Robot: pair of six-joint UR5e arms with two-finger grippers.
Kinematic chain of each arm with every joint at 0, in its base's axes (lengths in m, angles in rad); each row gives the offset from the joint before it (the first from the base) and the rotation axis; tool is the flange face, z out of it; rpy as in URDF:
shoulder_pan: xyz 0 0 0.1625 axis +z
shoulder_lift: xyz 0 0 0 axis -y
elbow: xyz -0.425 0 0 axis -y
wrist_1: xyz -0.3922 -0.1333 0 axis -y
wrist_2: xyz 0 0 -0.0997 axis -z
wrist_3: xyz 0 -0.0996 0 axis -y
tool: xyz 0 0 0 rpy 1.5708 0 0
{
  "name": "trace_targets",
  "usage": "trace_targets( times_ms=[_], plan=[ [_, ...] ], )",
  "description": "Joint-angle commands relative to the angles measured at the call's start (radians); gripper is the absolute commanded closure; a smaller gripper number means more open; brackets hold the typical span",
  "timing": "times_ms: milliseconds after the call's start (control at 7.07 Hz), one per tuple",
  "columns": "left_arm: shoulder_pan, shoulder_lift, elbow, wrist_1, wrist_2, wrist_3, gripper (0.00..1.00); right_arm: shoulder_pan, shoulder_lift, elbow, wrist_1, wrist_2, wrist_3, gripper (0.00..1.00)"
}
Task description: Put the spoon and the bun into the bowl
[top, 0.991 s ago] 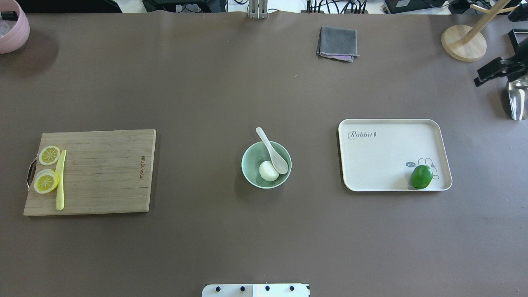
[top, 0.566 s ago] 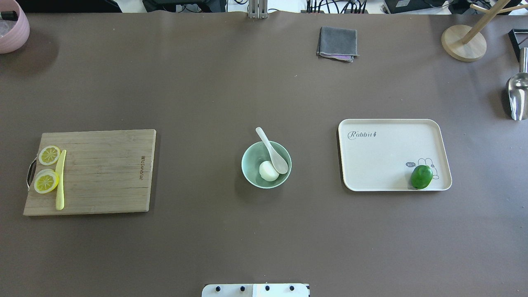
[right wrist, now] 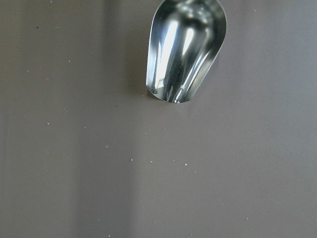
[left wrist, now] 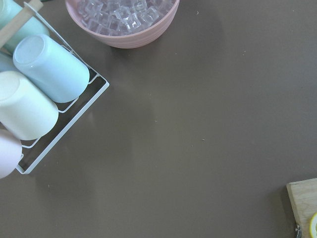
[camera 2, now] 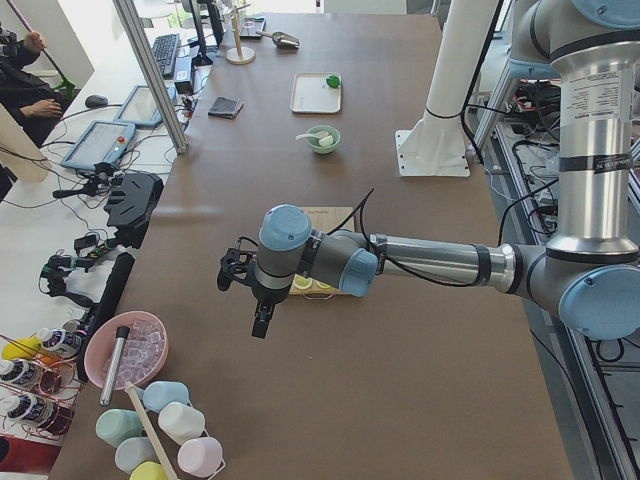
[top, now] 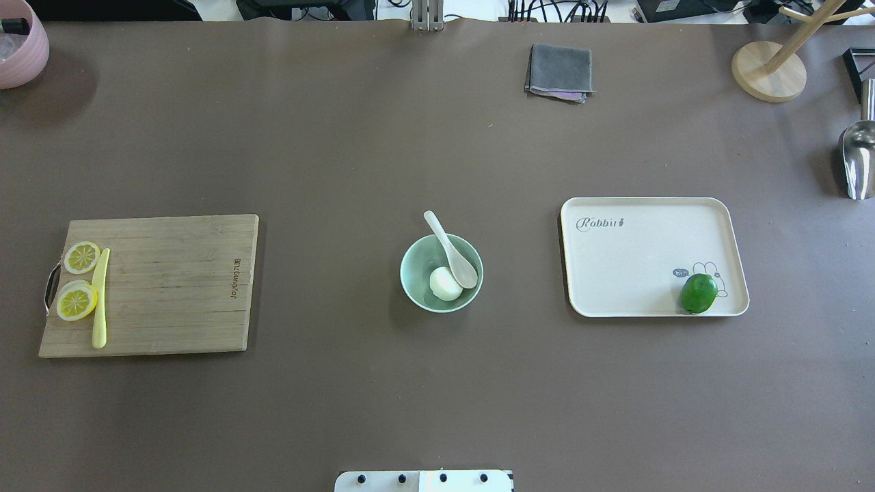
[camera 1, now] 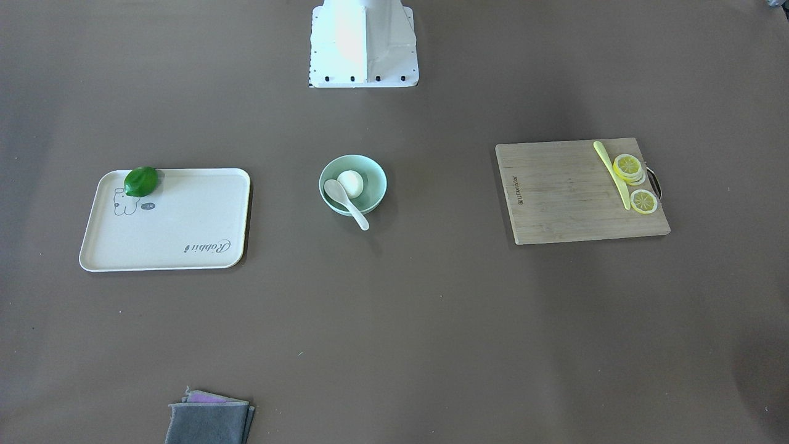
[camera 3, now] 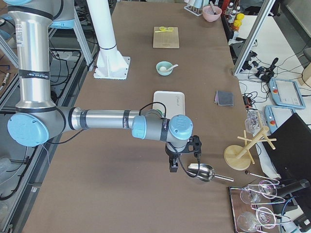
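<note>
The pale mint-green bowl [top: 405, 273] stands at the table's middle, also in the front view [camera 1: 377, 174]. The white bun [top: 445, 283] lies inside it. The white spoon [top: 455, 257] rests with its scoop in the bowl and its handle over the far rim. Both arms are pulled back to the table's ends. The left gripper [camera 2: 258, 318] hangs above the table near the pink bowl, seen only in the left side view. The right gripper [camera 3: 173, 165] hangs by the metal scoop, seen only in the right side view. I cannot tell whether either is open or shut.
A wooden cutting board [top: 171, 287] with lemon slices [top: 76, 299] and a yellow-green knife [top: 100, 297] lies left. A cream tray [top: 636, 260] with a lime [top: 698, 292] lies right. A grey cloth [top: 559, 72], a wooden stand [top: 768, 68], a metal scoop [top: 858, 160] and a pink bowl [top: 17, 48] sit along the far side.
The right gripper, at the overhead view's right edge a second ago, has withdrawn out of that view. Bowl, bun and spoon have not moved.
</note>
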Motion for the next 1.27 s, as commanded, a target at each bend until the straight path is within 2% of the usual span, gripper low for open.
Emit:
trace_targets(
  times_ms=[0, 142, 1132],
  plan=[
    [0.0, 0.001, -0.012, 0.007, -0.008, -0.031, 0.02, 0.004, -0.011, 0.029, -0.118, 0.001, -0.005, 0.0],
    [0.0, -0.005, -0.006, 0.007, -0.041, -0.033, 0.02, 0.004, -0.023, 0.029, -0.116, 0.001, -0.005, 0.0],
    [0.002, -0.025, 0.002, 0.032, -0.034, -0.033, 0.02, 0.004, -0.012, 0.031, -0.111, 0.0, 0.004, 0.0]
  ],
)
